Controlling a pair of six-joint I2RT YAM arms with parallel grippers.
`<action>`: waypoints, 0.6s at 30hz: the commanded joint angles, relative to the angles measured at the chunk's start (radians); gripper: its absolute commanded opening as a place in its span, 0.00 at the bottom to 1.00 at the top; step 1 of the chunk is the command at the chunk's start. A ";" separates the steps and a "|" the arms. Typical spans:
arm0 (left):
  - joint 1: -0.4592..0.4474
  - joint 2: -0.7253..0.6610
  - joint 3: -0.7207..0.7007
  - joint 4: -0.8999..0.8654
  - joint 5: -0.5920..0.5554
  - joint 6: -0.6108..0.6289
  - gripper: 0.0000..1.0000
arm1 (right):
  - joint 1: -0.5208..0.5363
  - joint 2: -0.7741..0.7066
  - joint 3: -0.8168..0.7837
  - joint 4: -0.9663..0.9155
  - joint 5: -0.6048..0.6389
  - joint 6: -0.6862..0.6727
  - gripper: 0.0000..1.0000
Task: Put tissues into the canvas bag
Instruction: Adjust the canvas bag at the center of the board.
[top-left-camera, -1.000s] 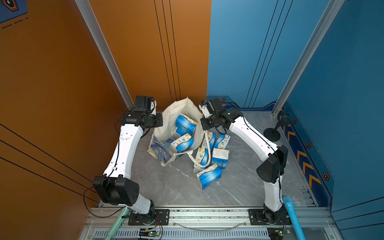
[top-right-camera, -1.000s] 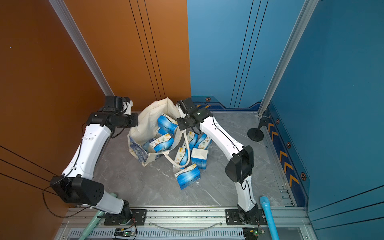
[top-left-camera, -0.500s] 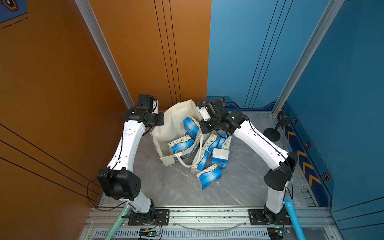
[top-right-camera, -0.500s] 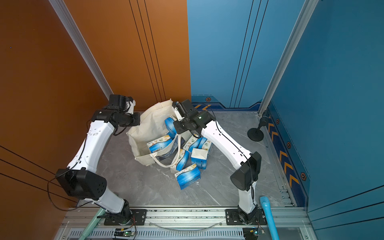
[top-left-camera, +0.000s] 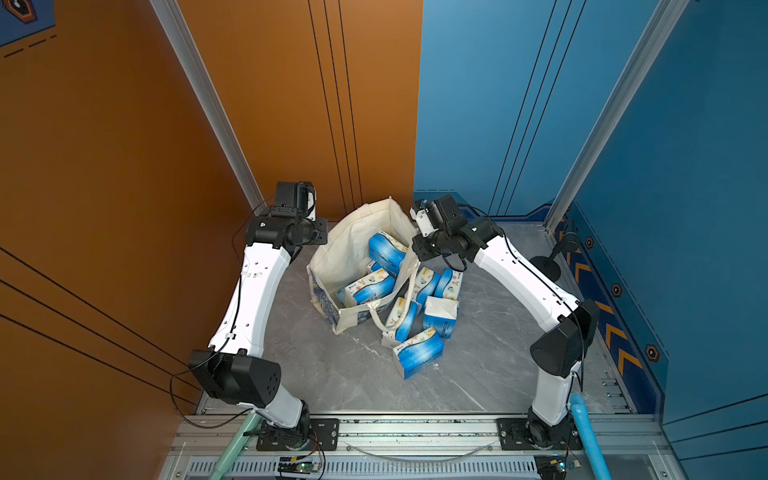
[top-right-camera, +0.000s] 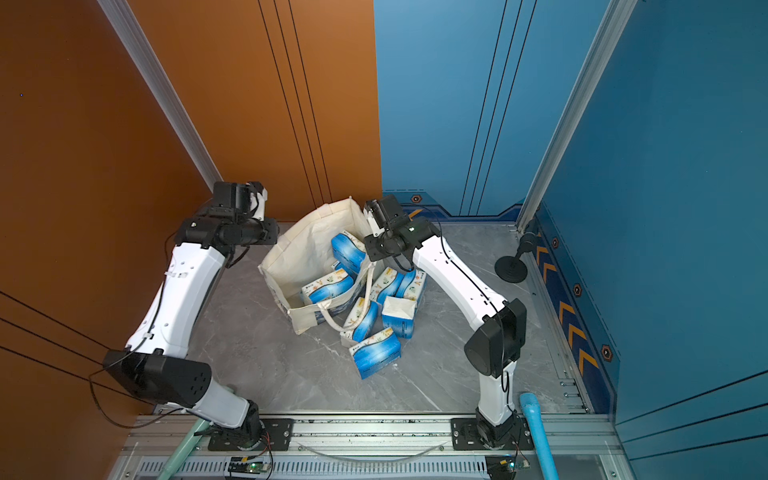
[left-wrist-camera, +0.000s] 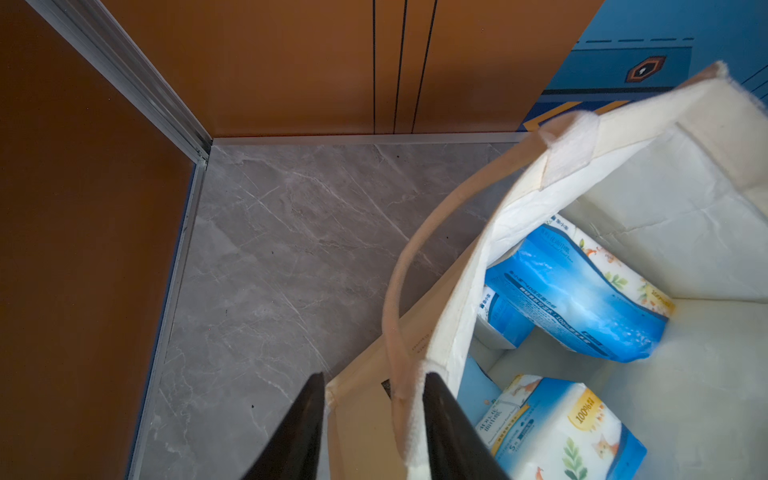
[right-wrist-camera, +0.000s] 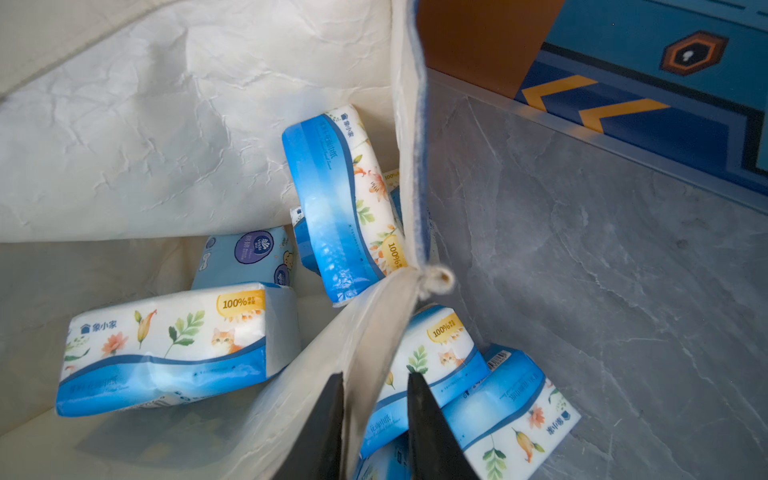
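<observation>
Canvas bag (top-left-camera: 345, 249) at table (top-left-camera: 332, 374) centre, several tissues (top-left-camera: 384, 249) inside, loose packs (top-left-camera: 419, 353) heaped at its 4 o'clock. Left gripper (left-wrist-camera: 374, 376) at 10, right gripper (right-wrist-camera: 375, 376) at 2: partly open astride rim, clamping nothing.

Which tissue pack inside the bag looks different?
The pale blue pack with a round purple logo in the canvas bag; other tissues carry bright wavy bands.

tissues (top-left-camera: 417, 351): blue-white, floral (one paler) | canvas bag (top-left-camera: 348, 246): cream

Open canvas bag (top-left-camera: 349, 245) holds several tissues (top-left-camera: 368, 286); more lie just beside.
</observation>
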 joint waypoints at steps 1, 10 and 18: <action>-0.039 -0.042 0.040 -0.011 -0.065 0.015 0.35 | -0.005 -0.014 -0.014 0.021 -0.036 0.004 0.43; -0.197 -0.129 0.062 -0.013 -0.156 0.038 0.37 | -0.038 -0.141 -0.077 0.070 -0.093 0.027 0.67; -0.616 -0.231 -0.104 -0.063 -0.275 0.021 0.49 | -0.269 -0.446 -0.483 0.274 -0.110 0.173 0.75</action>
